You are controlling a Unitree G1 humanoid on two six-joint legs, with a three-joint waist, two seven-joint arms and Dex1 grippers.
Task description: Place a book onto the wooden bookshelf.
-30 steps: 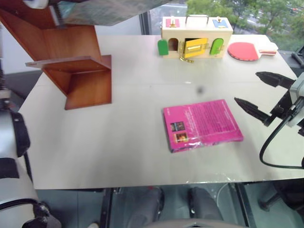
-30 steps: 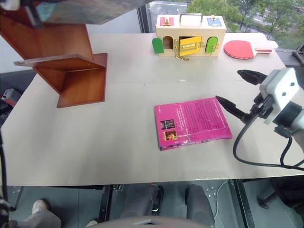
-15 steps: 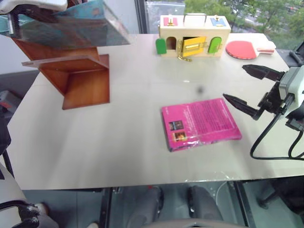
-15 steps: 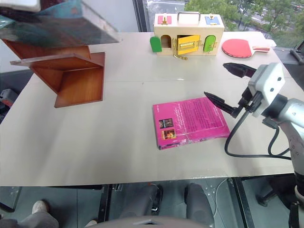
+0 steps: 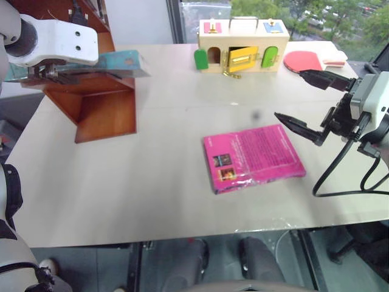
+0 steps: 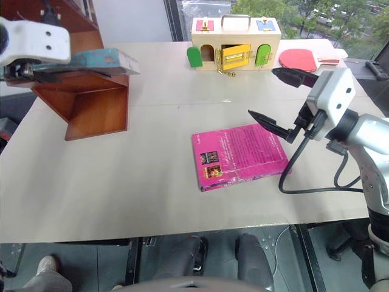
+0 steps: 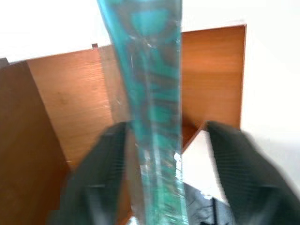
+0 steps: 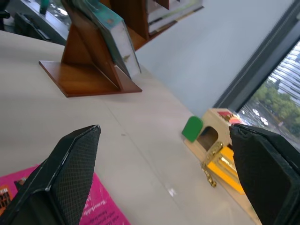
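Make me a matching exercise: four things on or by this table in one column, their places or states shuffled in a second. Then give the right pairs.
1. teal book
2. pink book
3. red paddle
4. yellow door

a. flat on the table near the right gripper
b. hanging open on the pale wooden box
c. between the left gripper's fingers, at the wooden bookshelf
d. beside the pale box, at the table's far edge

Pairs: 1-c, 2-a, 3-d, 4-b

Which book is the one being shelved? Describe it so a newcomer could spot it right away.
Start at the reddish-brown wooden bookshelf on the table's left side. Over its board, between the left end effector's fingers, is the book: large, thin, teal-blue and glossy. The only other book is a smaller magenta-pink book lying mid-table.
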